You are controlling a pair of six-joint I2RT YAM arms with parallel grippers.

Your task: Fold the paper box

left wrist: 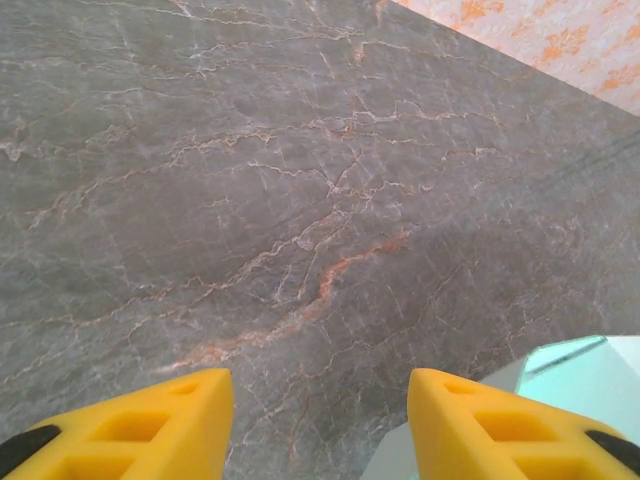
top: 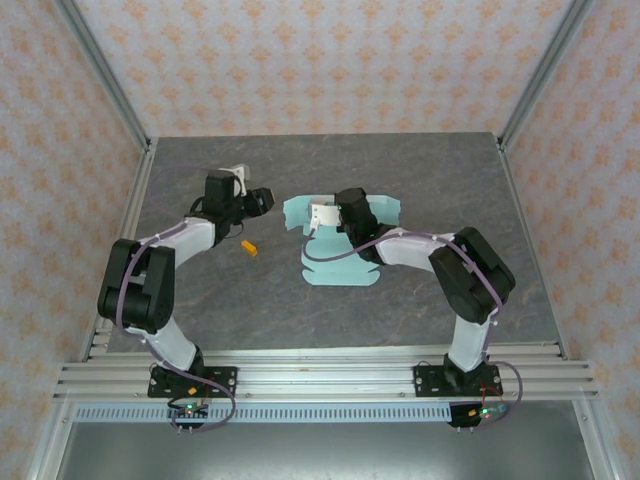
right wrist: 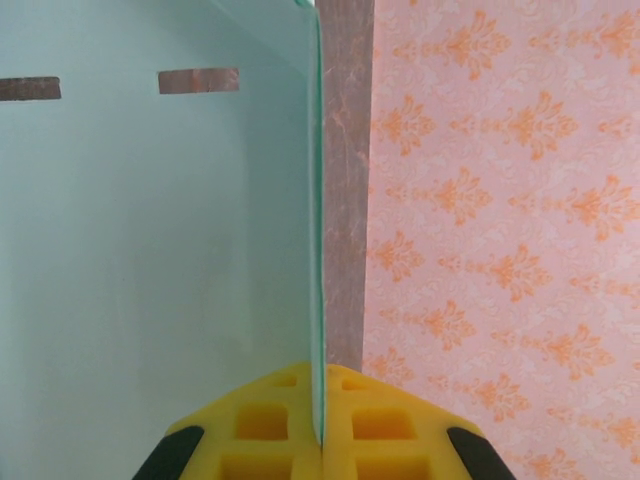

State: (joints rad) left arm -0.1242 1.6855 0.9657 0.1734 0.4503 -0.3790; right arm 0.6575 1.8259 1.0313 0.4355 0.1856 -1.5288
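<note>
Presently the right gripper (right wrist: 322, 442) clamps one flap of the paper box (right wrist: 150, 260) upright; the parted, empty left gripper (left wrist: 318, 405) should probably brace the sheet next.

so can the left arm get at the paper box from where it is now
Probably yes. The left gripper stands open right beside the paper box, bare table between them. The right gripper is shut on a panel edge, leaving the box's left side free.

Paper box (top: 338, 272) middle hidden beneath right arm (top: 400, 245), small orange object (top: 250, 248) unidentifiable
</note>
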